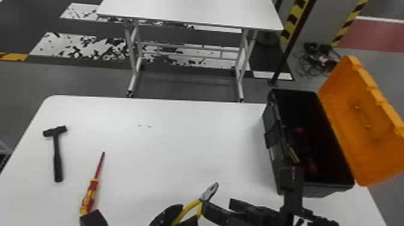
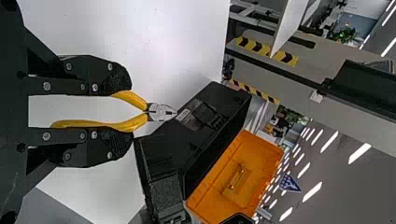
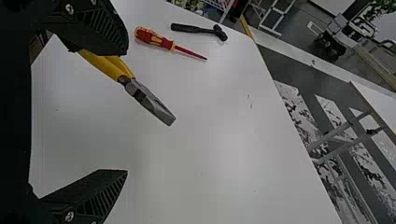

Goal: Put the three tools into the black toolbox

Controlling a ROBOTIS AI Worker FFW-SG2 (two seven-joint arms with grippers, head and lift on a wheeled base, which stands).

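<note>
left gripper (image 1: 180, 217): pinching the pliers (image 1: 210, 191) by their yellow handles, one finger on either side in the left wrist view, handles splayed. pliers up off the table (image 1: 168, 135), near its front edge in the head view, metal nose pointing away from the left gripper (image 2: 123, 112).

right gripper (image 1: 249, 187): fingers (image 3: 100, 198) spread wide. just beside the pliers; in the right wrist view the yellow handles run behind one finger. in the head view its other finger is over the bare table, left of the toolbox.

screwdriver (image 1: 90, 192): lying on the table, left side, red and yellow handle toward the robot, shaft pointing away. hammer (image 1: 57, 156): on the table too, further left, black, head at the far end, handle toward the robot. the two are near each other, apart.

black toolbox (image 1: 273, 156): right side of the table, open, orange lid (image 1: 360, 120) swung out to the right. small red bits inside, can't tell what they are.

beyond the table: second white table (image 1: 192, 12) on metal legs, dark cables (image 1: 320, 58) on the floor by yellow-black striped posts (image 1: 293, 22).
</note>
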